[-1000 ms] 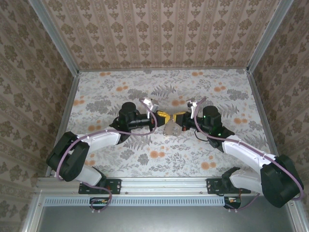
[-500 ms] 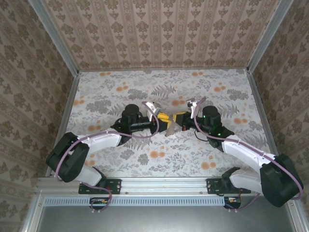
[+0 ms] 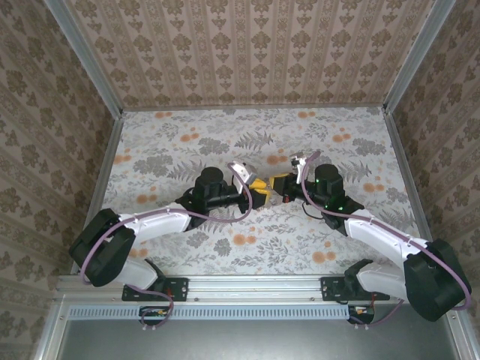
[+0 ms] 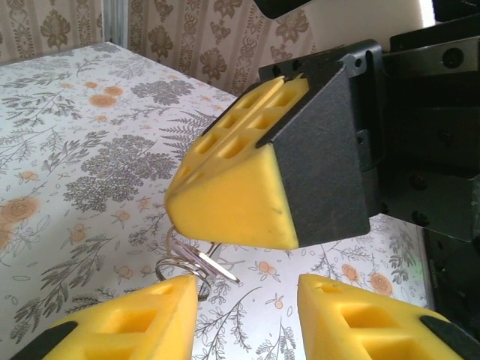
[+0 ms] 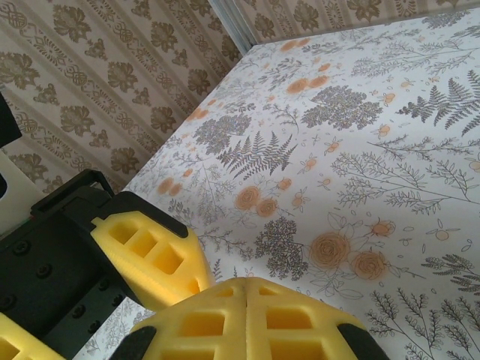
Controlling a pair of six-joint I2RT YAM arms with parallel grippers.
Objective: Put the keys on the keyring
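Observation:
In the left wrist view, my left gripper is open, its yellow pads low at either side. Just beyond it, my right gripper hangs shut above the floral table. A thin wire keyring dangles from under its tips, and the wire seems to run up between them. A small silvery key with a pinkish tint sits on that loop, pointing right. In the right wrist view, the right gripper shows its pads pressed together, one left finger close beside. From above, left gripper and right gripper nearly touch.
The floral table is walled by patterned panels on three sides, with a metal rail along the near edge. Both arms reach inward from that edge and meet at the table's middle.
My left gripper has moved right and slightly nearer, closing in on the right gripper. The greyish ring seen hanging below the grippers from above is now partly covered by them. The right arm has barely moved.

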